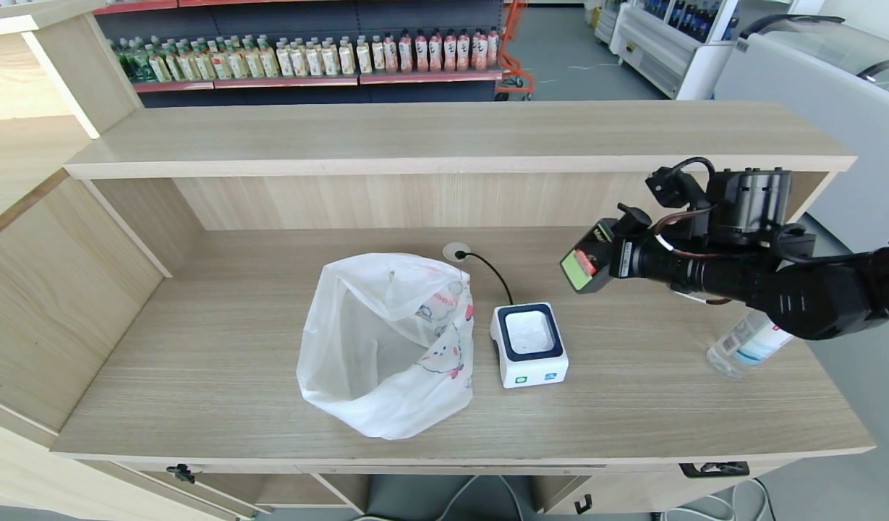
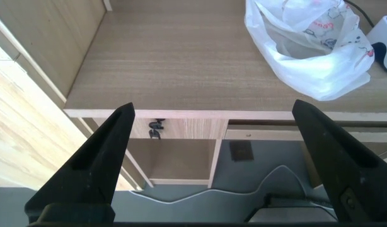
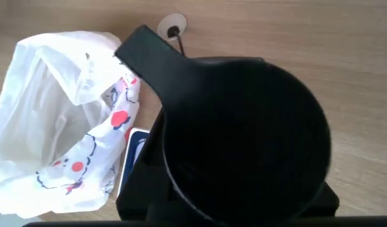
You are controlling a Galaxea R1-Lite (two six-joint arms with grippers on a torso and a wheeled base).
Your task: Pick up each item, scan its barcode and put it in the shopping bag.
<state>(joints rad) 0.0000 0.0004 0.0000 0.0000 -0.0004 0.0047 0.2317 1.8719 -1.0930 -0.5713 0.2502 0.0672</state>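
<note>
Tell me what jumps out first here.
The right gripper holds a black item with a green-and-red end in the air, up and to the right of the scanner. Next comes the open white shopping bag just left of the scanner, then a clear bottle beneath that arm.

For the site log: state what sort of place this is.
Probably a shop checkout: barcode scanner beside a shopping bag on the counter, shelves of bottled drinks behind.

Holds left gripper (image 2: 212,164) spread wide, 2 fingers (image 2: 99,164) well apart. Holds right arm (image 1: 827,297) stretched in from right side, forearm near level, wrist aimed leftward.
</note>
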